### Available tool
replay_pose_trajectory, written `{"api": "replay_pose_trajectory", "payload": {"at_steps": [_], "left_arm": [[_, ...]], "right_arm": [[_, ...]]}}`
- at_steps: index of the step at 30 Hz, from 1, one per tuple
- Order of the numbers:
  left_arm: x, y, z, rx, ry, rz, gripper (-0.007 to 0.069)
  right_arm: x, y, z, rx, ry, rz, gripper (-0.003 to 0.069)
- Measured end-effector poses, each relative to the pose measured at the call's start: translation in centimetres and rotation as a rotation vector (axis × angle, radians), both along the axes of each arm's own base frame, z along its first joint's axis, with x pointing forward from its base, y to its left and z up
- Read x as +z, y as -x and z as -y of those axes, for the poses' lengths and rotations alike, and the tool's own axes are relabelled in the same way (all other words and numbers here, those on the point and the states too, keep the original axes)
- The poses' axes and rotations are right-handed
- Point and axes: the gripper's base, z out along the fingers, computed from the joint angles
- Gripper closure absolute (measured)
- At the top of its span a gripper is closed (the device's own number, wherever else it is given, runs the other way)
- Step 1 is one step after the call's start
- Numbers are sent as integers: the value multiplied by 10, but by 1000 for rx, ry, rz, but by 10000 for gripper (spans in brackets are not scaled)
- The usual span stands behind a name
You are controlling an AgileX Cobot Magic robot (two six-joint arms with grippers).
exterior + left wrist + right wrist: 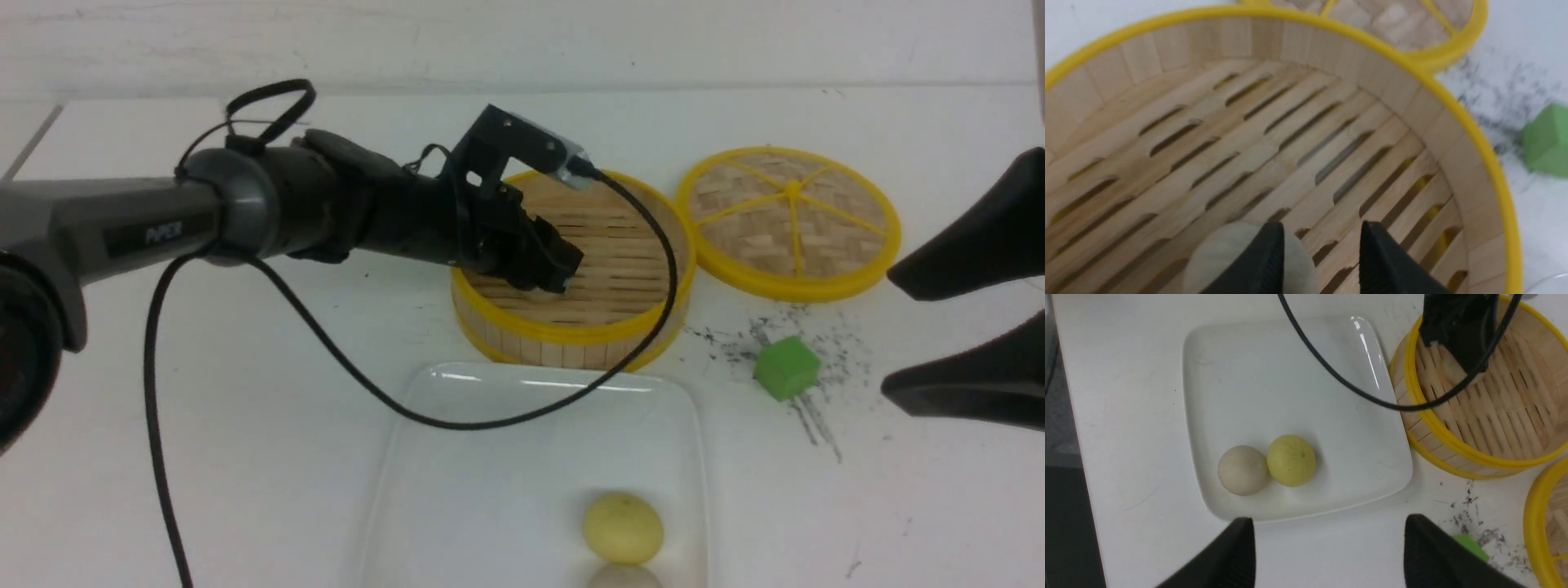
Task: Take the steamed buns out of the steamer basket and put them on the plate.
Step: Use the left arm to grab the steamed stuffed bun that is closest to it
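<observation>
My left gripper reaches down into the steamer basket, its jaws apart over the slatted floor. One off-white steamed bun lies on that floor, partly under one finger and mostly off to its side; it is not clamped. The right wrist view shows this bun just below the left gripper. On the white plate rest a pale yellow bun and an off-white bun, touching each other. My right gripper stands open and empty above the table, just off the plate's edge.
The woven basket lid lies flat to the right of the basket. A green cube sits among dark specks on the table near my right gripper. The left arm's black cable sags over the plate's far part.
</observation>
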Motion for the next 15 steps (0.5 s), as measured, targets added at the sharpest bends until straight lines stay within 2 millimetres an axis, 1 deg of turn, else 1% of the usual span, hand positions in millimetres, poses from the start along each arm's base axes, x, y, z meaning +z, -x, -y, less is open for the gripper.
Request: {"api": "replay_pose_trajectory", "payload": {"at_steps": [3, 6, 15], "left_arm": [[-4, -1, 4, 18, -31, 25, 336], [-8, -4, 2, 44, -50, 39, 336], [-8, -7, 0, 80, -65, 64, 336]], "right_arm": [[0, 0, 0, 0, 0, 0, 177], [0, 0, 0, 0, 0, 0, 177], [0, 0, 0, 1, 1, -2, 177]]}}
